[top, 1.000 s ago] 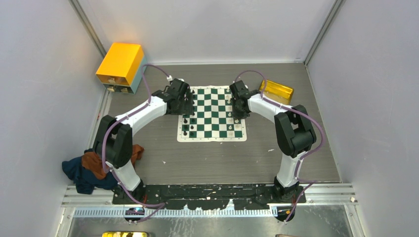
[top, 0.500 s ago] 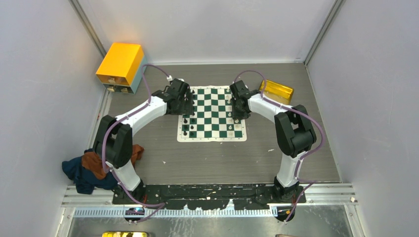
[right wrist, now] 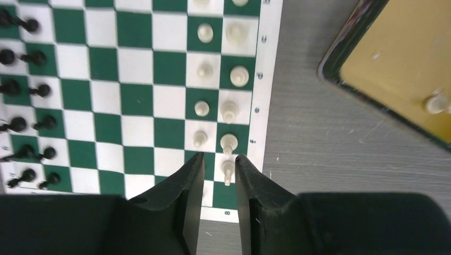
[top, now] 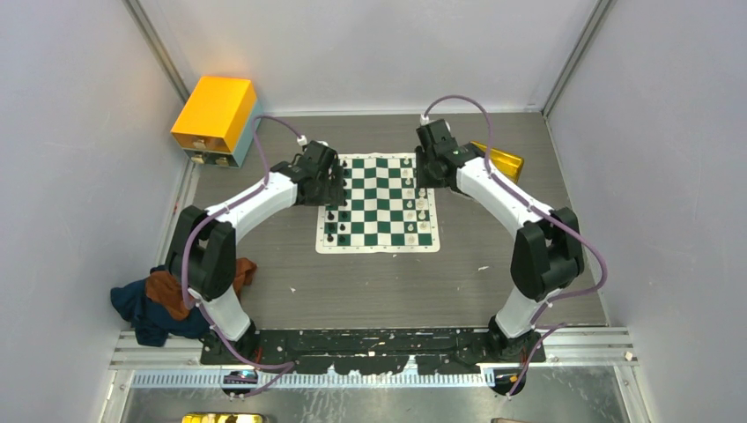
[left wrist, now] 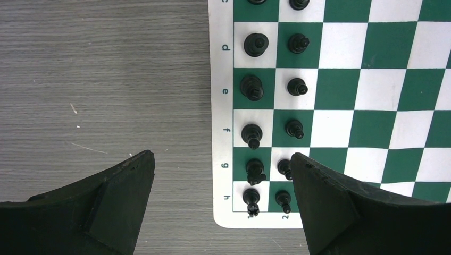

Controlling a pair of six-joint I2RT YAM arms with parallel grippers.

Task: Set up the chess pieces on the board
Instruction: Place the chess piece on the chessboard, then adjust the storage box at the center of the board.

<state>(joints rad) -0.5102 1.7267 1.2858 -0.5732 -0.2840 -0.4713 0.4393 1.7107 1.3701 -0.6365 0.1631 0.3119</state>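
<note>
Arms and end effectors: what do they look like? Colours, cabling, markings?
The left arm and right arm have white links and bulky black joint housings. A mauve cable with white connectors loops along each. The left end effector and right end effector have matte black, wedge-shaped fingers. No markings visible.

Overhead and downward wrist views, common board [top: 379, 203]

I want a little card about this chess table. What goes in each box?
Board: green and white checks, lying flat
Black pieces: two lines along the left arm's side
White pieces: two lines along the right arm's side
Left gripper: wide open, empty
Right gripper: slightly open, holding nothing
Yellow tray: right of the board, one pale piece inside
</note>
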